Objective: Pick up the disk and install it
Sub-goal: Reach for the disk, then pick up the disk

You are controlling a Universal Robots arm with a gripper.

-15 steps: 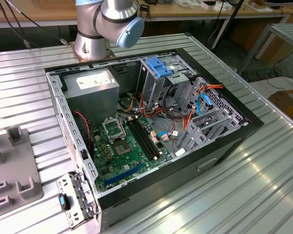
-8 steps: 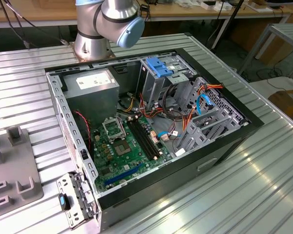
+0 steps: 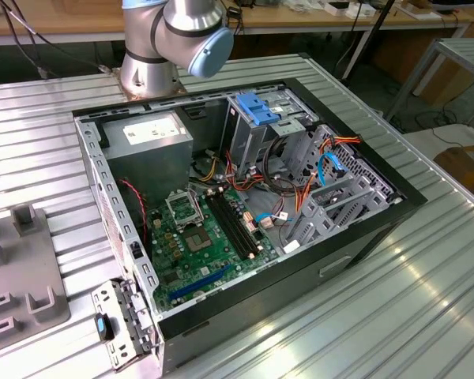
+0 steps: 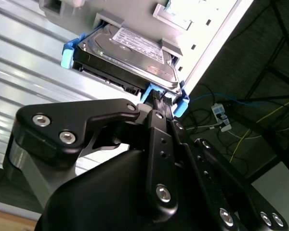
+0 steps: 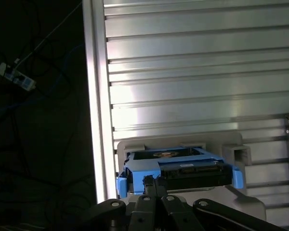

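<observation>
Disk (image 4: 130, 60) is a flat silver-grey metal drive with blue rails (image 4: 67, 53) down its sides and a white label (image 4: 137, 41) on one broad side face. The label has black print and barcodes, too small to read. It stands on end in a grey holder (image 5: 236, 144) on the ribbed table (image 5: 183, 72), near the table's edge. Long axis runs straight away from the gripper (image 4: 160, 97), with the black connector end toward it in the first wrist view. Jaws are closed down to a sliver and look clamped on the blue rail at that near end. An open PC case (image 3: 103, 189) sits mid-table in the exterior view.
</observation>
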